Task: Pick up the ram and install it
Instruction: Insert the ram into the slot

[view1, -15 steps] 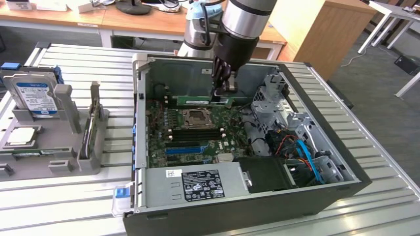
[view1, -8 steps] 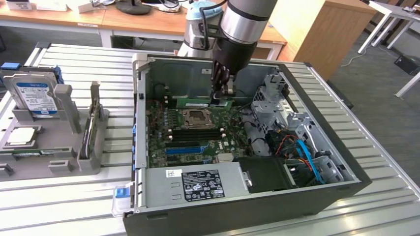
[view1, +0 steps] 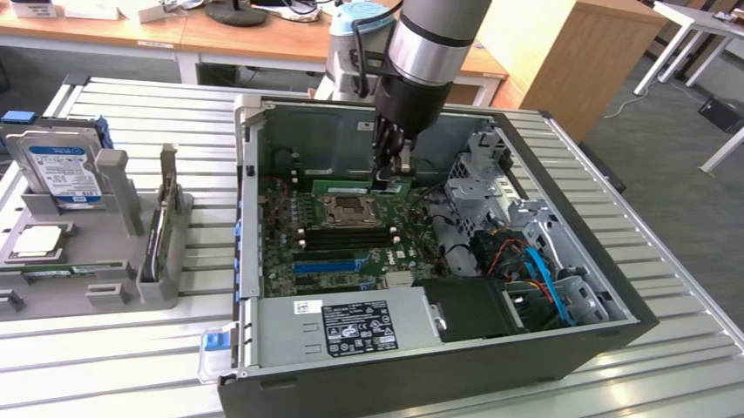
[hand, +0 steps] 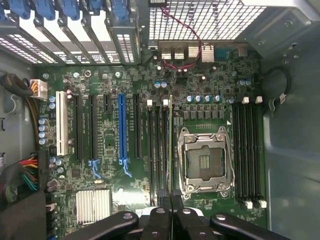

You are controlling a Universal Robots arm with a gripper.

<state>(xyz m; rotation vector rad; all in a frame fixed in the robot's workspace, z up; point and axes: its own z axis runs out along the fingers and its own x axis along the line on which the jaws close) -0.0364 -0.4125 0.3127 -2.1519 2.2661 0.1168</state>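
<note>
The ram (view1: pixel 355 185) is pinched in my hand (view1: pixel 393 177), which is closed on its upper edge, inside the open computer case (view1: pixel 249 165).

At the exterior view's left, a grey holder (view1: pixel 117 187) stands on the slatted metal worktop (view1: pixel 139 348). A blue-labelled hard drive (view1: pixel 61 170) is propped upright at its far end, and a square silver processor chip (view1: pixel 35 242) lies flat nearer.

Right of the holder, the case lies on its side. The green motherboard (view1: pixel 285 252) covers its floor and the power supply (view1: pixel 348 324) sits along its near wall. I hold the stick level and on edge, just beyond the far side of the CPU socket (view1: pixel 348 207).

From my wrist, the ram (hand: pixel 171 145) shows as a thin line running alongside the socket (hand: pixel 204 160), at the edge of the black memory slots (hand: pixel 157 150) on the motherboard (hand: pixel 110 145). My hand (hand: pixel 172 200) is clamped on it. I cannot tell whether it touches a slot.

Blue cables (view1: pixel 541 274) curl at the case's right end.
</note>
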